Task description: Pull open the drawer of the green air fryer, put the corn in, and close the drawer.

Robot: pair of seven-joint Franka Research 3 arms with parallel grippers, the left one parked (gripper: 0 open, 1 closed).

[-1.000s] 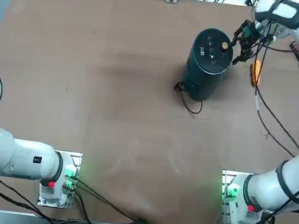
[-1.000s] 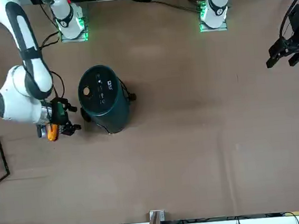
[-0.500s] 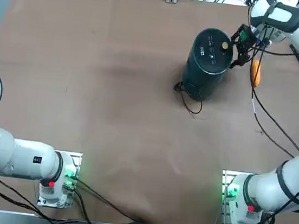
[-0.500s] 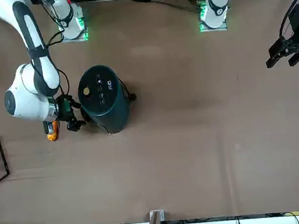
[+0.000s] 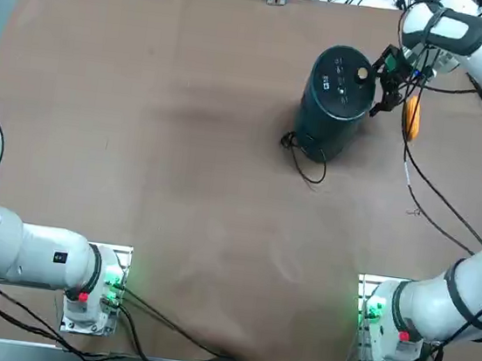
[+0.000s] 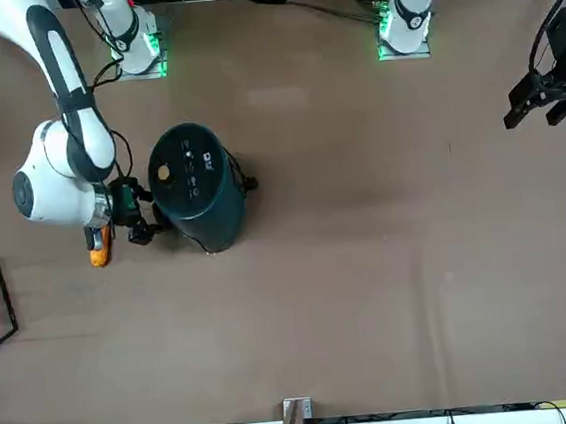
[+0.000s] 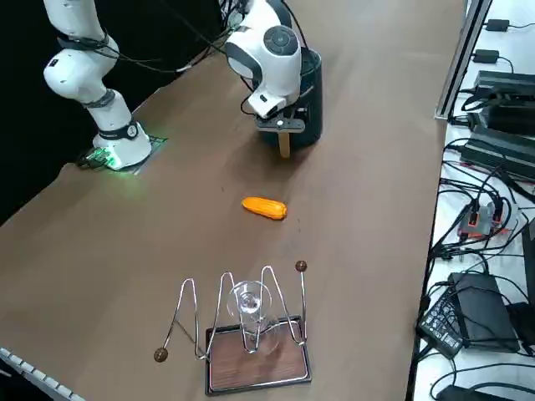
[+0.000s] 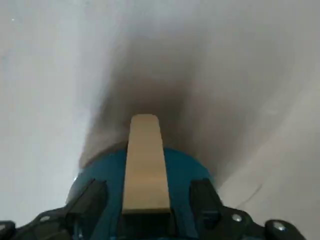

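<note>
In the right side view, the working right arm (image 7: pixel 266 52) reaches down at the upper middle of the frame, in front of the green air fryer (image 7: pixel 313 104), and hides much of its front. A light tan handle (image 7: pixel 284 144) juts out below the wrist, belonging to the drawer of the fryer; how far in the drawer sits cannot be told behind the arm.

In the right wrist view, the right tool (image 8: pixel 149 184) is released, its two dark fingers spread wide, one on either side of the handle and apart from it. It grips nothing.

The corn (image 7: pixel 265 207), a yellow-orange cob, lies on its side on the brown bench (image 7: pixel 368 234), near the middle of the right side view and well apart from the fryer. In the top view it shows to the right of the fryer, partly crossed by dark cables (image 5: pixel 411 157); in the front view it is at the left, just below the tool.

The fryer stands upright in the upper middle of the top view, with a gold knob (image 5: pixel 362 73) and white markings on its round top. Its thin black cord (image 5: pixel 310 178) curls beside its base.

At the bottom middle of the right side view is a dark-framed board (image 7: pixel 257 359) with bent metal wires (image 7: pixel 303 296) above it and a clear glass (image 7: pixel 251 305) among them.
</note>
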